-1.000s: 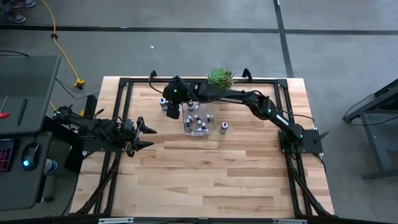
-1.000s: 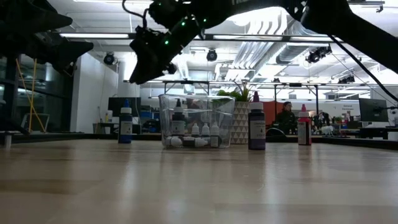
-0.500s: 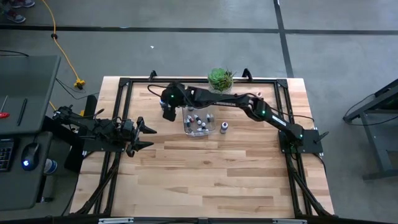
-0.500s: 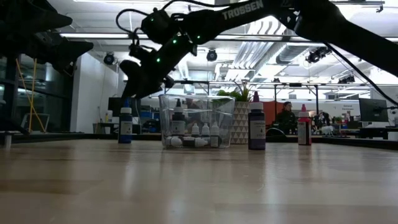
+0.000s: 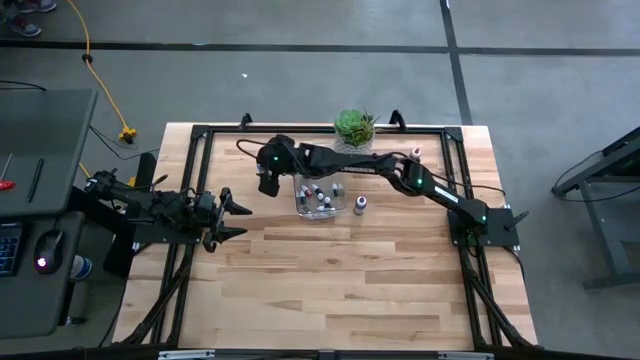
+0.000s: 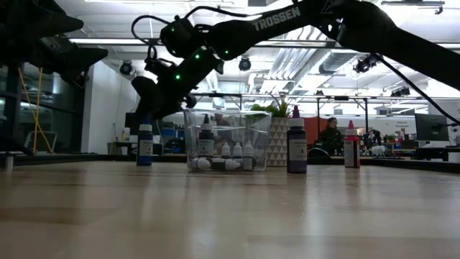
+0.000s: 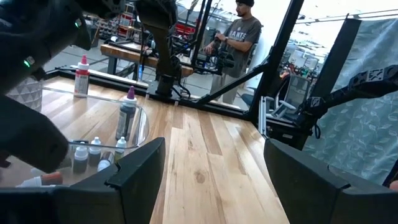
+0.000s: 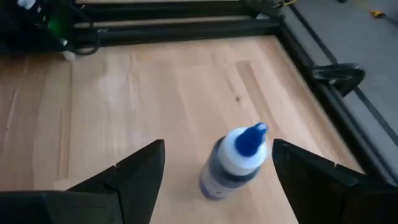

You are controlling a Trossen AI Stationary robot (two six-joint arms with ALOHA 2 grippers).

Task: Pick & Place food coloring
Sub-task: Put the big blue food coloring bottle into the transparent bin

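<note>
Two dark arms share the wooden table [image 5: 340, 290], and only the right one is at work. It reaches from its base at the right edge across the clear bin [image 6: 227, 139] to the far-left part of the table, wrist bent down. The right gripper [image 8: 214, 163], released and spread wide, hovers over a blue-capped food coloring bottle [image 8: 234, 161] that stands upright just left of the bin. The bottle is light and narrow; a descent slightly off centre would likely let one finger clip the cap and tip it, and a sideways drift could knock the bin wall. More small bottles [image 7: 94, 151] already lie inside the bin, while a purple bottle [image 6: 296, 150] and a red bottle [image 6: 351, 152] stand outside to its right. The left gripper [image 5: 236, 219], fingers apart and empty, waits at the table's left edge.
</note>
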